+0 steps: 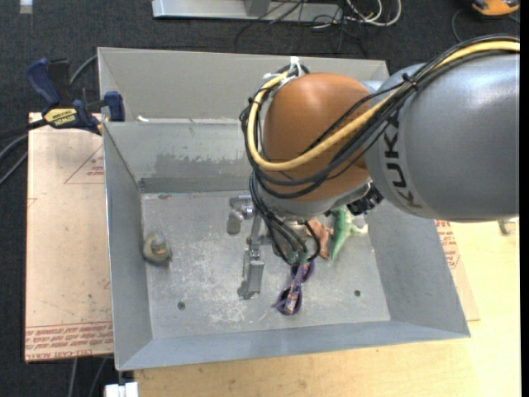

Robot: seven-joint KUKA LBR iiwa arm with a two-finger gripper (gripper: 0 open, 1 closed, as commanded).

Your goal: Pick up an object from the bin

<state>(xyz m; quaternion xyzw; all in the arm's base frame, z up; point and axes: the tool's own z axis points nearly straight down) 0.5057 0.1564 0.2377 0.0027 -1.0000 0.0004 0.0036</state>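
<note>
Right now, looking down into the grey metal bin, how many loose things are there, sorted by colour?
Purple looped cord-like piece: 1
Green plastic piece, partly under the arm: 1
Orange-brown piece beside the green one: 1
Dull grey-tan round lump on the left: 1
Total: 4 in sight; the arm may hide more.

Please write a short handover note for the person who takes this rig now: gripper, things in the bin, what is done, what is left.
Gripper: open, nothing between its fingers, low over the middle of the bin.
Things: purple piece and green piece close beside it; small round brownish thing alone at the left.
Done: nothing picked.
Left: the whole pick.
</note>
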